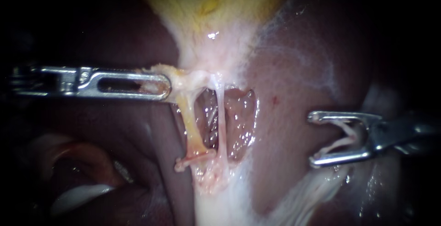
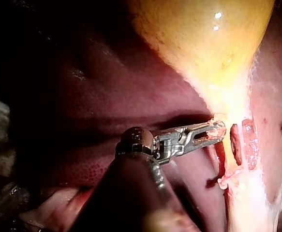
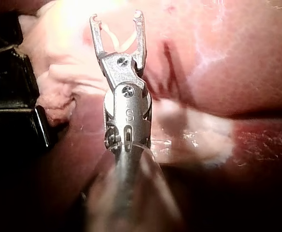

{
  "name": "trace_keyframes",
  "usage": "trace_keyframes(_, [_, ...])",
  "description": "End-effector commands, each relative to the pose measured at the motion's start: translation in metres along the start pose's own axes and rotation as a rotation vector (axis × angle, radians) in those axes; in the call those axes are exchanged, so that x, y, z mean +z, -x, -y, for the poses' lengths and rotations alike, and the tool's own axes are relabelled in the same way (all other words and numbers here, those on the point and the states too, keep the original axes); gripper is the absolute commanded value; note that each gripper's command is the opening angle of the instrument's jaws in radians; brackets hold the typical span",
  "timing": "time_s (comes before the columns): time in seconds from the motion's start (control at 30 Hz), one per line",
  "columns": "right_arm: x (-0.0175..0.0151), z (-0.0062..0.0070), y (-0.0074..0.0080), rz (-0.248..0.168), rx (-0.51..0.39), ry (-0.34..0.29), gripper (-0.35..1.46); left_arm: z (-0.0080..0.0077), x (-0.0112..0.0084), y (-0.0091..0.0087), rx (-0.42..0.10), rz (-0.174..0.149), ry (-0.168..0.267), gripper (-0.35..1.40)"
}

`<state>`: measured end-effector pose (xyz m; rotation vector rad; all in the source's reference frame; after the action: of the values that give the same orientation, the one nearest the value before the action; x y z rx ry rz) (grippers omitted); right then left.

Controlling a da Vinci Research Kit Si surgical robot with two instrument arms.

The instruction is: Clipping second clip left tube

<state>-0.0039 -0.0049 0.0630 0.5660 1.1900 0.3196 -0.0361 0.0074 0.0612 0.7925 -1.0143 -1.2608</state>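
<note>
L instrument (image 1: 161,87): jaws clamped together on gallbladder (image 1: 216,5) neck tissue. Left tube (image 1: 190,125) runs from just beside those jaws down to a tube clip (image 1: 195,158) across its lower end. R instrument (image 1: 314,138) is well apart over liver (image 1: 285,70), jaws spread wide w/ loaded clip (image 1: 353,136) held btwn them.

Light pools at the centre; my endoscope view falls to black at its edges. It glints off the wet red liver (image 1: 287,129). A black block (image 3: 7,84) lies against pale tissue.
</note>
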Motion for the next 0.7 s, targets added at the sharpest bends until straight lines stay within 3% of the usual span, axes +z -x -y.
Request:
trace_keyframes(0.03, [0.0007, 0.0, 0.0, 0.019, 0.008, -0.004, 0.49, -0.0001, 0.0001, 0.0, 0.0, 0.0, 0.001, -0.35])
trace_keyframes(0.1, [0.0024, 0.0, 0.0001, 0.042, 0.024, -0.008, 0.49, 0.0, 0.0001, 0.0, 0.0, 0.0, 0.001, -0.35])
trace_keyframes(0.3, [0.0062, -0.0004, 0.0, 0.04, 0.068, -0.022, 0.49, 0.0, 0.0001, 0.0, 0.0, 0.0, 0.001, -0.35])
trace_keyframes(0.7, [0.0119, -0.0022, -0.0019, 0.034, 0.161, -0.037, 0.48, 0.0, 0.0002, 0.0, 0.0, 0.001, 0.002, -0.35])
